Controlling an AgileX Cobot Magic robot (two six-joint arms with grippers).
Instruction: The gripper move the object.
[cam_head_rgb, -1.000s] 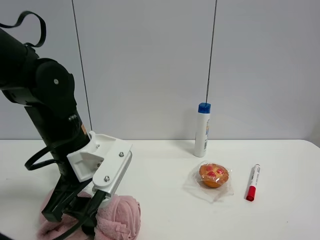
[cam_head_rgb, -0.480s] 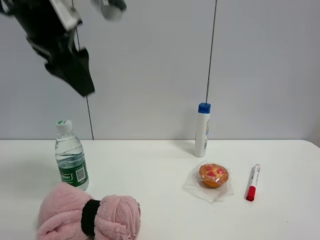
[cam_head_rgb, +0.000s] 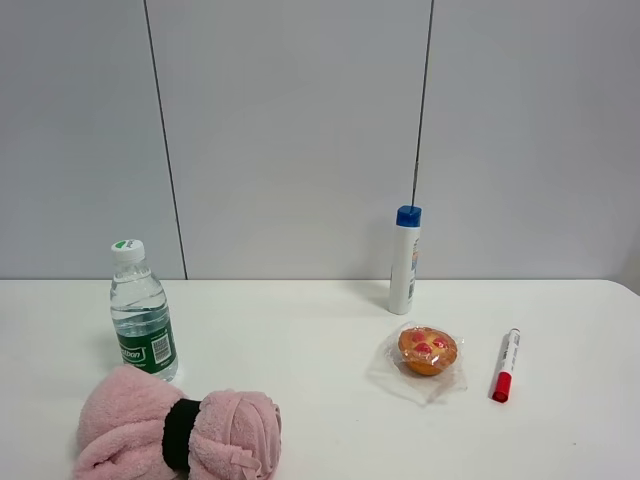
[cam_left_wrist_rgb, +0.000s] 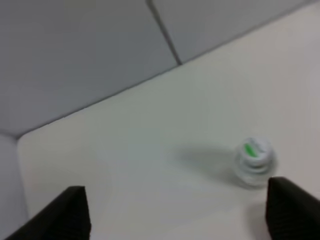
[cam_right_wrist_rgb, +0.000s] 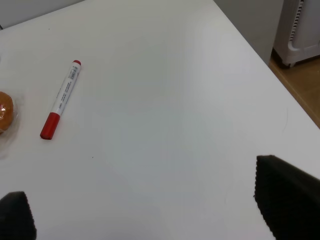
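Note:
A pink rolled towel (cam_head_rgb: 180, 430) with a black band lies at the table's front left. A water bottle (cam_head_rgb: 143, 315) with a green label stands just behind it. Neither arm shows in the exterior high view. My left gripper (cam_left_wrist_rgb: 180, 220) is open and empty, high above the table, with the bottle (cam_left_wrist_rgb: 254, 159) seen blurred from above. My right gripper (cam_right_wrist_rgb: 150, 210) is open and empty above the table's right end. A red marker (cam_right_wrist_rgb: 61, 100) lies ahead of it.
A wrapped orange muffin (cam_head_rgb: 427, 352) lies right of centre, with the red marker (cam_head_rgb: 506, 365) to its right. A white bottle with a blue cap (cam_head_rgb: 404, 260) stands by the back wall. The table's right edge (cam_right_wrist_rgb: 260, 60) drops to the floor.
The left arm rose from the pink towel, swung up and left, and left the exterior high view. The water bottle behind the towel came into sight. The towel stays on the table.

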